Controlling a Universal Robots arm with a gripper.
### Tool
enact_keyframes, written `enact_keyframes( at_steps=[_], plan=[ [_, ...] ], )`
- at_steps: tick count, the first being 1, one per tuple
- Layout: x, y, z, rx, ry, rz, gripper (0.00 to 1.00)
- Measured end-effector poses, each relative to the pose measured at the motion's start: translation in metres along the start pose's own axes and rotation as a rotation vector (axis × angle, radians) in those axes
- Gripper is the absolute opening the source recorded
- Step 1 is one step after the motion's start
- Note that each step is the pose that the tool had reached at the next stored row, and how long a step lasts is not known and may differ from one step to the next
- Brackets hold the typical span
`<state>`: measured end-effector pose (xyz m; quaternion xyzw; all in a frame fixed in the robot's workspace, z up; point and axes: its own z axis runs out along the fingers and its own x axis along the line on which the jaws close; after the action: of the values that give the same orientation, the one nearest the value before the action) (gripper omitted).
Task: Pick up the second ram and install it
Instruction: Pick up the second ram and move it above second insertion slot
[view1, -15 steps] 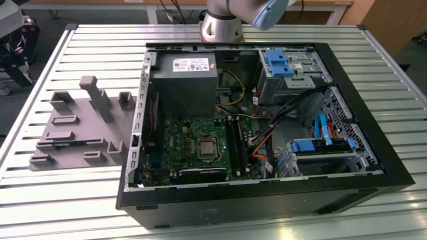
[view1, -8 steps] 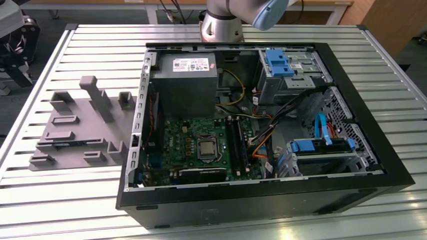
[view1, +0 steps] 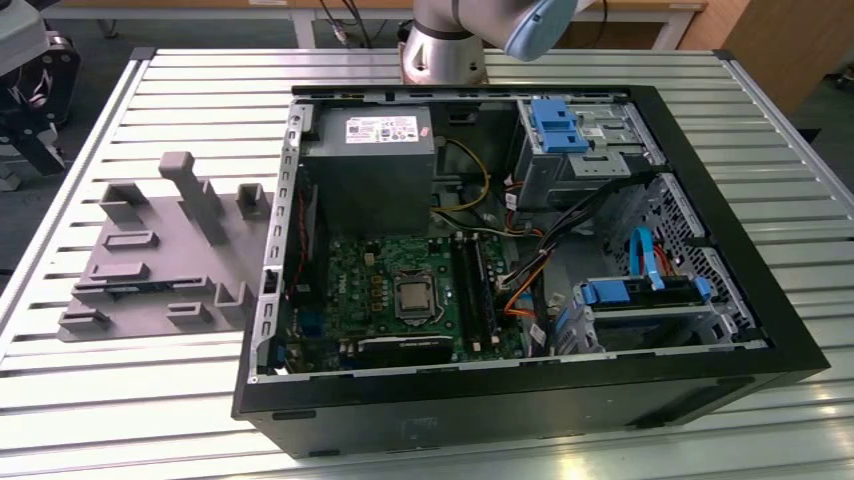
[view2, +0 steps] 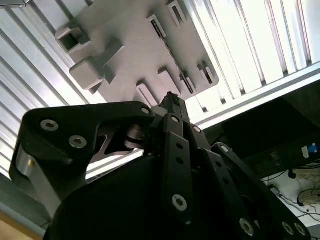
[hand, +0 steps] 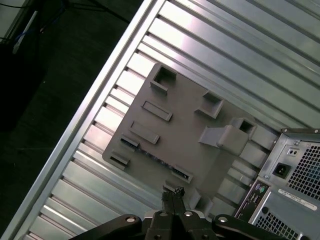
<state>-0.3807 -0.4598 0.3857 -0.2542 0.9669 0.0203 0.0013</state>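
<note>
The second ram (hand: 152, 157) is a thin dark strip standing on edge in the grey holder plate (hand: 185, 125). It shows as a bluish sliver (view1: 123, 290) on the plate (view1: 160, 230) in the exterior view, and as a narrow line (view2: 176, 75) in the second wrist view. My gripper (hand: 172, 192) hangs high near the plate's edge farthest from the computer case, well clear of the ram. Its fingers (view2: 172, 100) are shut tip to tip with nothing between them. The long black memory slots (view1: 470, 285) lie on the green motherboard (view1: 360, 280) inside the open case.
The open black computer case (view1: 747, 300) sits on the slatted aluminium table (view1: 160, 420), to the exterior view's right of the plate. Tall grey blocks (view1: 200, 200) rise from the plate. The arm's base (view1: 447, 45) stands behind the case. Cables and blue drive brackets (view1: 641, 290) crowd the case's right side.
</note>
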Motion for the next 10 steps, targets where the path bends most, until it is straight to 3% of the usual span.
enact_keyframes(
  at_steps=[10],
  plan=[
    [0.0000, 0.0000, 0.0000, -0.0003, 0.0006, -0.018, 0.11]
  ],
)
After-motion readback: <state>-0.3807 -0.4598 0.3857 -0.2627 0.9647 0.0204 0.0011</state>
